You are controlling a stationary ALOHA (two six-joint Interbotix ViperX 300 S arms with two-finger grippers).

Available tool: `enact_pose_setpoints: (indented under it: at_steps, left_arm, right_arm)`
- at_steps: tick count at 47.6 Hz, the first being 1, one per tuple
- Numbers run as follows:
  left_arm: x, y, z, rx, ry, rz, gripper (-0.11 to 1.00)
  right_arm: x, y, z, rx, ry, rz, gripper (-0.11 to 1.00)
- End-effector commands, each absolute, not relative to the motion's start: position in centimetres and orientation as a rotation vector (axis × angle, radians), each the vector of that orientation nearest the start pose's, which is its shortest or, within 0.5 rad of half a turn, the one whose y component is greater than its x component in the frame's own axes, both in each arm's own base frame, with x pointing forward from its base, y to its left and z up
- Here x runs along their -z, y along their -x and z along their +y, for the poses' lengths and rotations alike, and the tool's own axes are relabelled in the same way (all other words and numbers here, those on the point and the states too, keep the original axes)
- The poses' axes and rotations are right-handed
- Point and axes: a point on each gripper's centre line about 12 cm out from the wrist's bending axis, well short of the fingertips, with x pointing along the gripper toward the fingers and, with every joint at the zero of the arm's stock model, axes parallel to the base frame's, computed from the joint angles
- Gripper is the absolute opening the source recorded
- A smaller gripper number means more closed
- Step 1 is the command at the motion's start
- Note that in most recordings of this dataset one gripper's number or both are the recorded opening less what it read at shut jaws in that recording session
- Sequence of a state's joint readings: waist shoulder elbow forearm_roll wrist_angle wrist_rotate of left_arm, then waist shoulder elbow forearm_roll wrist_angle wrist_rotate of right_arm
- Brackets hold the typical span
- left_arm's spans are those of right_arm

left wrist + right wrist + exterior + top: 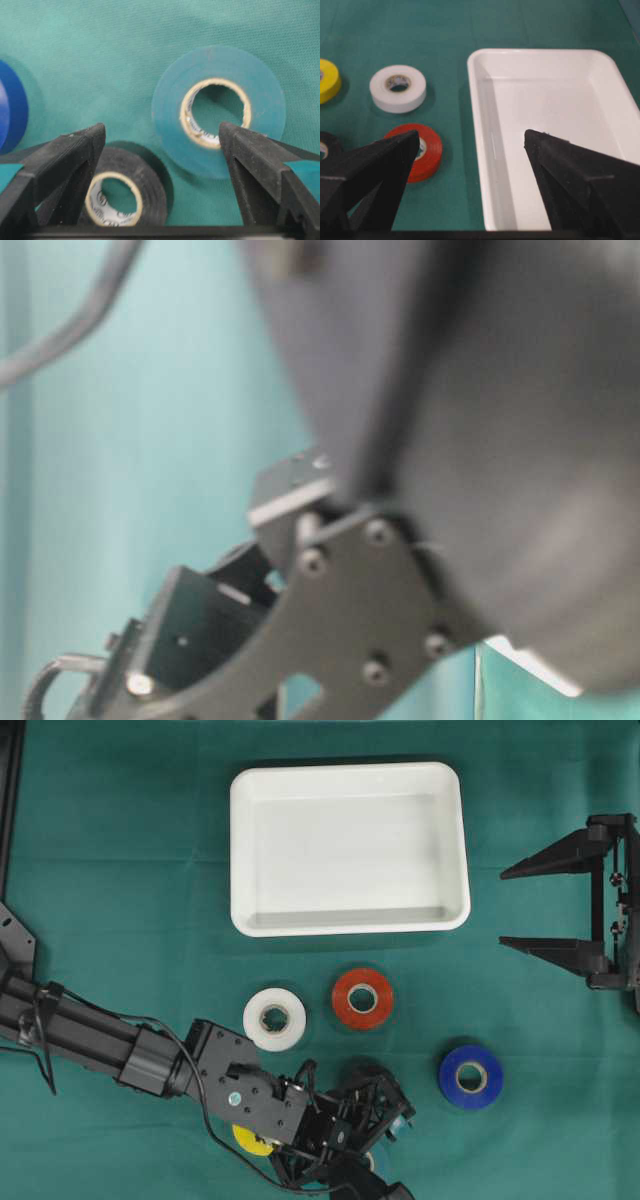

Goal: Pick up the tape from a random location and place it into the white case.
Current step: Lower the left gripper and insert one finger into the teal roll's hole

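The white case (349, 848) is a shallow rectangular tray with rounded corners and a raised rim, and the red tape (362, 998), white tape (274, 1019) and blue tape (470, 1076) lie flat on the green cloth just below it. Farther below the case, the left gripper (160, 145) hangs spread wide over a teal tape (218, 110) and black tape (120, 192), both mostly hidden overhead, like the yellow tape (248, 1141). The right gripper (515, 908), right of the case, is spread and empty; the table-level view is blurred dark arm.

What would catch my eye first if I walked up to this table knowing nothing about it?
Probably the big white case, empty at the far middle of the green cloth. Next, the bright tape rolls below it: white tape, red tape and blue tape. Then the left gripper, jaws wide open above a green tape and a black tape.
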State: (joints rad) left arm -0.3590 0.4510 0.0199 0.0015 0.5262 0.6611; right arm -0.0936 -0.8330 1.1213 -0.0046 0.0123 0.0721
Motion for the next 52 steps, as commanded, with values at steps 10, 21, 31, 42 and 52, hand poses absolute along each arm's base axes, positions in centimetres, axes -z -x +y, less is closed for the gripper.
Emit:
enact_pose_setpoints:
  at_steps: [10, 21, 31, 42, 52]
  left_arm:
    - [-14.5, -49.1, -18.8, 0.639, -0.773, 0.799, 0.97]
    - [-14.0, -49.3, -18.7, 0.635, -0.775, 0.788, 0.97]
    - [-13.7, -49.4, -18.6, 0.634, -0.774, 0.79, 0.97]
    - [-13.0, -49.6, -18.4, 0.628, -0.77, 0.788, 0.97]
    - [-12.6, -49.7, -18.1, 0.623, -0.768, 0.798, 0.97]
  right_arm:
    - [-25.1, -21.8, -2.0, 0.101, -0.078, 0.304, 0.92]
    - [-24.8, -21.7, -2.0, 0.102, -0.08, 0.311, 0.92]
    - [-24.7, -21.7, -2.0, 0.102, -0.08, 0.313, 0.92]
    - [-24.6, -21.7, -2.0, 0.102, -0.079, 0.316, 0.92]
    - [-24.4, -21.6, -2.0, 0.1, -0.077, 0.322, 0.92]
